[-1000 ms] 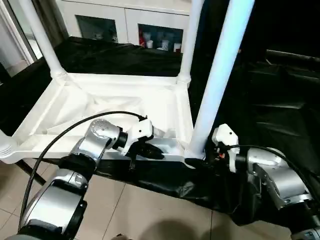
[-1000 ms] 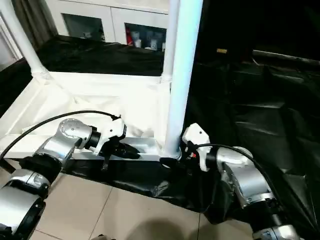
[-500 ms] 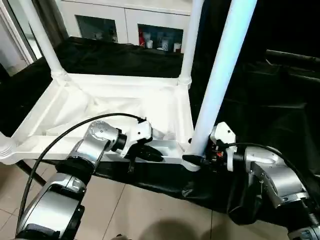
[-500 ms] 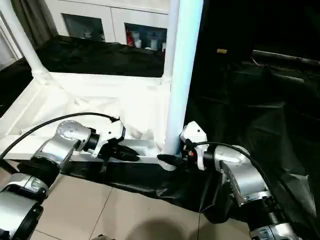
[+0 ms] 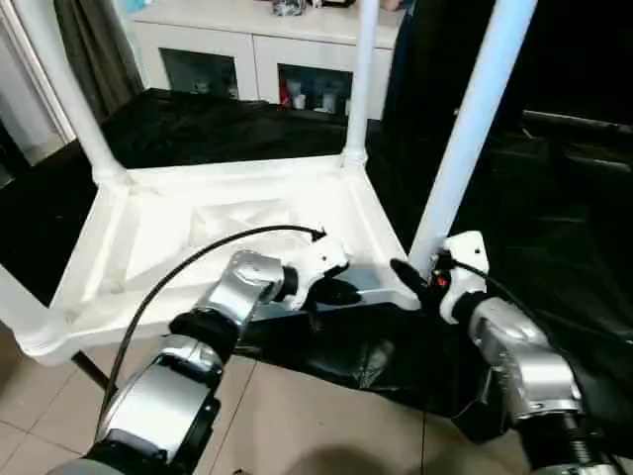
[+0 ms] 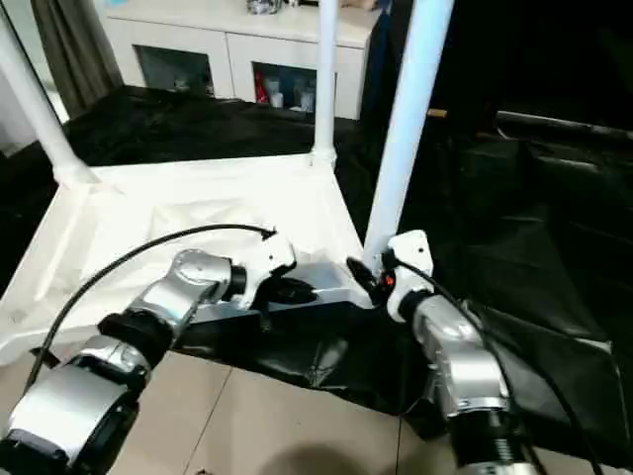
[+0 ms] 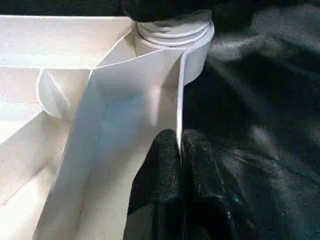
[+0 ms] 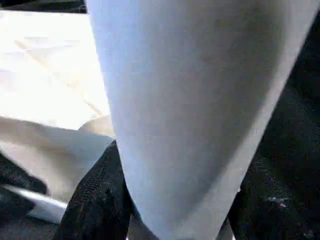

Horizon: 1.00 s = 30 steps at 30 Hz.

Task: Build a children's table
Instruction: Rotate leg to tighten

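The children's table lies upside down on a black sheet, its white top (image 5: 198,223) showing the ribbed underside. Legs stand upright in its corner sockets: a far left leg (image 5: 69,99), a far right leg (image 5: 358,79) and a near right leg (image 5: 475,129). My left gripper (image 5: 341,293) is shut on the thin near rim of the top (image 7: 178,115), just short of the near right corner socket (image 7: 172,30). At the base of the near right leg (image 8: 190,100) sits my right gripper (image 5: 413,280), with one black finger (image 8: 95,200) pressed against each side of the tube.
A white cabinet with glass doors (image 5: 257,59) stands behind the table. The black sheet (image 5: 554,228) spreads to the right in folds, and tiled floor (image 5: 297,416) lies below the near edge. A black cable (image 5: 198,257) arches over my left forearm.
The view has tilted and shifted. My right gripper has moved in on the base of the near right leg and narrowed around it. The left gripper has kept its pinch on the rim.
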Available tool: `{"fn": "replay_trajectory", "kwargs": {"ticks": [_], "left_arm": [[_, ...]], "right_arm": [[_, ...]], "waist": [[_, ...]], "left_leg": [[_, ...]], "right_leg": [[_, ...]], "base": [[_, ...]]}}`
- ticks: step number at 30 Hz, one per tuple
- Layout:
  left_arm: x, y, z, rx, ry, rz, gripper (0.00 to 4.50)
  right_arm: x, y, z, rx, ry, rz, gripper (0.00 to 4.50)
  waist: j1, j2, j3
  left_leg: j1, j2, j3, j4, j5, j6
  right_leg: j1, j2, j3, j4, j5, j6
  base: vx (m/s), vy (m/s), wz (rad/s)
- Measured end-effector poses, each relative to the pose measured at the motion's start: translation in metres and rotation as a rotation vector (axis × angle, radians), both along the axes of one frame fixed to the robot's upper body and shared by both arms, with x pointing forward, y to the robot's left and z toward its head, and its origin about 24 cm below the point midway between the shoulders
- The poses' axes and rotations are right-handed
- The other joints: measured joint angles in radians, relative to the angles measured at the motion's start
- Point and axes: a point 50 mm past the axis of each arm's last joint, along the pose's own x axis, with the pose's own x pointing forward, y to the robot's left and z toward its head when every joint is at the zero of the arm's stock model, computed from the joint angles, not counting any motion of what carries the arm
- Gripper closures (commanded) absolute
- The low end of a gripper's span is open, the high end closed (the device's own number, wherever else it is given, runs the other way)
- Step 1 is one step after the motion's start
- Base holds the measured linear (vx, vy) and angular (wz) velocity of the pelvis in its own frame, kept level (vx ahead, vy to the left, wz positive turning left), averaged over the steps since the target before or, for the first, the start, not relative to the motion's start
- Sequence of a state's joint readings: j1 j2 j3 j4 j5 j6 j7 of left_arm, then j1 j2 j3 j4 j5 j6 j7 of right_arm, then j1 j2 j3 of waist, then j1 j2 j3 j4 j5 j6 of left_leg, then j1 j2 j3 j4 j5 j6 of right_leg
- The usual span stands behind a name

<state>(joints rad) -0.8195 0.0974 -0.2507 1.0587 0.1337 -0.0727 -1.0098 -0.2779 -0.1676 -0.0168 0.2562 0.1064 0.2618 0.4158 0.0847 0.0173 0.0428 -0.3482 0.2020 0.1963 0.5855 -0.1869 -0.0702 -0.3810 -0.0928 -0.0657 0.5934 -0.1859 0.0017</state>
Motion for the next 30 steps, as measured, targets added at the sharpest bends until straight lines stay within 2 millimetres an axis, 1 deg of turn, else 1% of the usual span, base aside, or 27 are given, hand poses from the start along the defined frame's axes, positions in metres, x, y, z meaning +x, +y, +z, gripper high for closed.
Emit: {"fn": "replay_trajectory", "kwargs": {"ticks": [3,8,9,10,12,13,15,18,19,21,22,24,25,26,27,28,29,30], "left_arm": [[0.0,0.0,-0.001,0.002,-0.012,-0.004,4.5],[0.0,0.001,-0.001,0.009,-0.058,-0.032,4.5],[0.0,0.002,-0.001,0.01,-0.064,-0.036,4.5],[0.0,0.002,-0.001,0.01,-0.067,-0.037,4.5],[0.0,0.002,0.0,0.01,-0.078,-0.039,4.5],[0.0,0.003,0.0,0.009,-0.082,-0.039,4.5],[0.0,0.003,0.0,0.007,-0.088,-0.042,4.5],[0.002,0.001,0.002,0.003,-0.099,-0.043,4.5],[0.002,0.002,0.002,0.003,-0.101,-0.042,4.5],[0.002,0.001,0.004,-0.002,-0.108,-0.051,4.5],[0.002,0.001,0.004,-0.003,-0.111,-0.054,4.22],[0.002,0.002,0.005,-0.014,-0.097,-0.062,4.22],[0.003,0.004,0.007,-0.029,-0.093,-0.056,4.05],[0.004,0.007,0.008,-0.053,-0.084,-0.043,3.89],[0.005,0.009,0.01,-0.067,-0.082,-0.036,3.85],[0.007,0.011,0.017,-0.102,-0.1,-0.025,3.8],[0.011,0.01,0.026,-0.137,-0.129,-0.028,3.59],[0.013,0.009,0.035,-0.153,-0.151,-0.041,3.59]], "right_arm": [[0.0,0.001,0.0,-0.011,-0.004,-0.015,2.48],[-0.001,0.002,0.001,-0.011,-0.012,-0.014,2.48],[-0.001,0.002,0.001,-0.009,-0.013,-0.014,1.94],[-0.001,0.002,0.001,-0.008,-0.013,-0.014,1.8],[-0.001,0.003,0.002,0.007,-0.014,-0.013,1.78],[-0.001,0.004,0.003,0.016,-0.015,-0.011,1.59],[-0.001,0.003,0.004,0.013,-0.014,-0.008,1.59],[-0.005,-0.007,0.012,-0.012,-0.013,0.06,1.59],[-0.005,-0.007,0.013,-0.013,-0.014,0.065,1.59],[-0.011,-0.019,0.017,-0.04,-0.013,0.097,1.59],[-0.015,-0.025,0.02,-0.048,-0.009,0.136,1.52],[-0.022,-0.036,0.025,-0.076,-0.013,0.187,1.52],[-0.024,-0.037,0.026,-0.076,-0.012,0.211,1.49],[-0.027,-0.042,0.029,-0.083,-0.015,0.234,1.49],[-0.03,-0.042,0.03,-0.083,-0.016,0.251,1.49],[-0.032,-0.042,0.03,-0.073,-0.01,0.285,1.49],[-0.036,-0.04,0.028,-0.057,0.002,0.317,1.49],[-0.038,-0.039,0.027,-0.046,0.011,0.343,1.49]], "waist": [[-0.001,0.002,-0.001],[-0.001,0.002,-0.001],[-0.001,0.002,-0.001],[-0.001,0.002,-0.001],[-0.001,0.003,-0.001],[-0.001,0.004,0.0],[0.0,0.004,0.0],[0.002,0.007,0.002],[0.001,0.007,0.002],[0.008,0.01,0.003],[0.007,0.011,0.002],[0.009,0.012,0.002],[0.007,0.013,0.002],[0.006,0.012,0.003],[0.005,0.011,0.003],[0.002,0.011,0.003],[0.001,0.011,0.003],[0.002,0.012,0.003]], "left_leg": [[0.0,0.0,0.0,0.0,0.0,0.0],[-0.001,-0.001,0.0,-0.002,0.0,0.0],[-0.001,-0.001,0.0,-0.003,0.0,0.0],[-0.001,-0.001,0.0,-0.004,0.0,0.0],[0.0,-0.001,0.0,-0.006,0.0,0.0],[-0.001,-0.001,0.0,-0.007,0.0,0.0],[-0.001,-0.001,0.0,-0.008,0.0,0.0],[-0.003,-0.001,0.0,-0.01,0.0,0.0],[-0.003,-0.001,0.0,-0.01,0.0,0.0],[-0.005,-0.001,0.0,-0.01,0.0,0.0],[-0.005,-0.001,0.003,-0.011,0.0,0.0],[-0.007,0.0,0.003,-0.011,0.0,0.0],[-0.008,0.0,0.003,-0.012,0.0,0.0],[-0.012,0.001,0.002,-0.012,0.001,0.0],[-0.016,0.001,0.002,-0.011,0.002,0.002],[-0.024,0.002,0.002,-0.009,0.01,0.011],[-0.029,0.002,0.001,-0.005,0.01,0.012],[-0.033,0.002,0.001,-0.003,0.009,0.014]], "right_leg": [[0.0,0.0,0.0,-0.001,0.0,0.0],[-0.001,0.0,0.0,-0.001,0.0,0.0],[-0.001,0.0,0.0,-0.001,0.0,0.0],[-0.001,0.0,0.0,-0.001,0.0,0.0],[-0.002,0.0,0.0,-0.001,0.0,0.0],[-0.002,0.0,0.0,-0.001,0.0,0.0],[-0.002,0.0,0.0,-0.001,0.0,0.0],[-0.003,0.0,0.0,-0.001,0.001,0.001],[-0.004,0.0,0.0,-0.001,0.001,0.001],[-0.004,0.0,0.0,0.0,0.001,0.002],[-0.004,0.0,0.003,0.001,0.002,0.001],[-0.004,0.0,0.002,0.002,0.001,0.003],[-0.005,0.0,0.002,0.002,0.0,0.004],[-0.008,0.001,0.001,0.002,-0.001,0.004],[-0.012,0.001,0.001,0.002,-0.001,0.004],[-0.02,0.002,0.001,0.004,0.0,0.004],[-0.025,0.002,0.001,0.006,-0.001,0.003],[-0.027,0.002,0.001,0.006,-0.001,0.003]], "base": [[0.0,0.0,0.0],[0.0,0.0,0.0],[0.0,0.0,0.0],[0.0,0.0,0.0],[0.0,0.0,0.0],[0.0,0.0,0.0],[0.0,0.0,0.0],[0.0,0.0,0.0],[0.0,0.0,0.0],[0.0,0.0,0.0],[0.0,0.0,0.0],[0.0,0.0,0.0],[0.0,0.0,0.0],[0.0,0.0,0.0],[0.0,0.0,0.0],[0.0,0.0,0.0],[0.0,0.0,0.0],[0.0,0.0,0.0]]}}
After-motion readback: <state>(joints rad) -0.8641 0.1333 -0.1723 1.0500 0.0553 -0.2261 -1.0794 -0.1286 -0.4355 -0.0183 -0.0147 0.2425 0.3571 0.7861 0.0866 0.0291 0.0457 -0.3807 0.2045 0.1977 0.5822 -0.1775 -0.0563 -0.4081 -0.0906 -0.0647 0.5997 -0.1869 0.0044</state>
